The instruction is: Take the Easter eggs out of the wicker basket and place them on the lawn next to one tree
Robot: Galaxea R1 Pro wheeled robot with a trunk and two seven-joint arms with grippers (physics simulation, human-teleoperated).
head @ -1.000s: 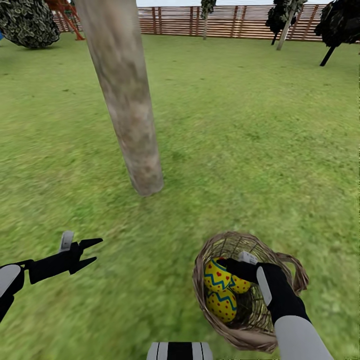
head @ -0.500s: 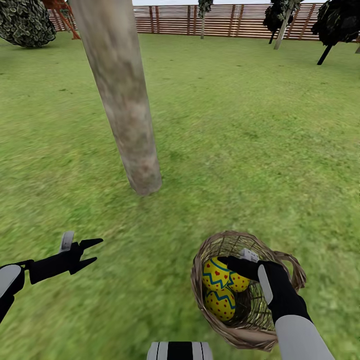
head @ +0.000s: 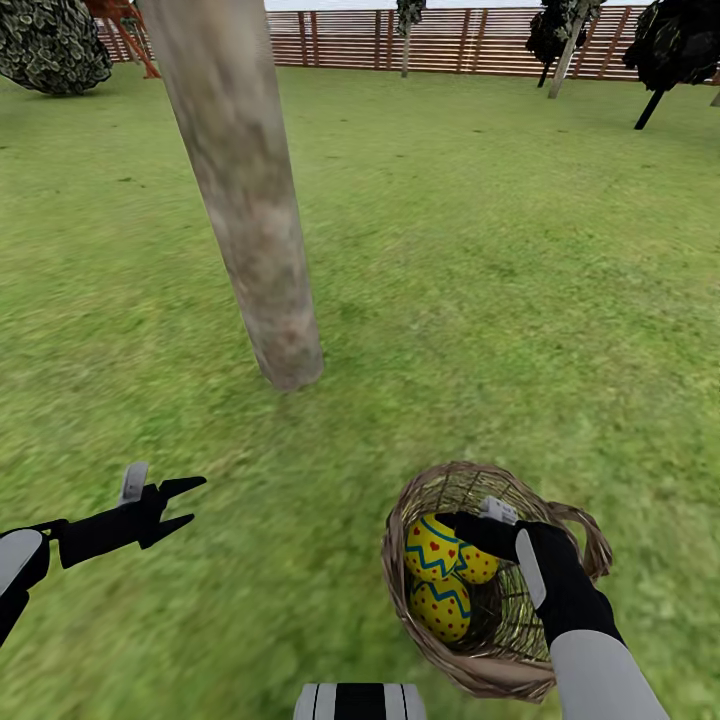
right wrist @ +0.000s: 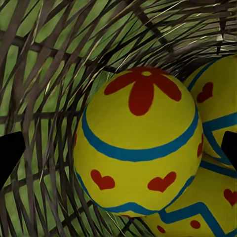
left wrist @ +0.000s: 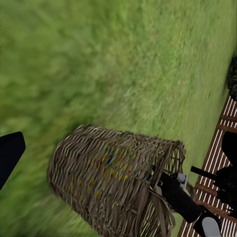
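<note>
the right gripper, a black two-fingered claw on a white-sleeved arm, sits inside the round basket of loosely woven brown twigs, its jaws spread on either side of one yellow egg banded in blue and dotted with red hearts, the fingers not yet touching it. all three painted eggs lie bunched in the basket, one against the next, on the side nearer the trunk. the basket itself rests on the mottled green lawn, near the foot of the thick grey-beige tree trunk and on the robot's side of it. the left gripper, likewise black, hovers over the grass about level with the basket and well apart from it, its fingers parted and holding nothing.

over the past half second nothing has shifted: arms, eggs and basket all hold their places, and the slight drift in the view before that has settled. it reads as a pause before the squeeze; no egg has left the basket, so the whole task remains ahead. beyond the trunk, a brown slatted fence closes the garden.
</note>
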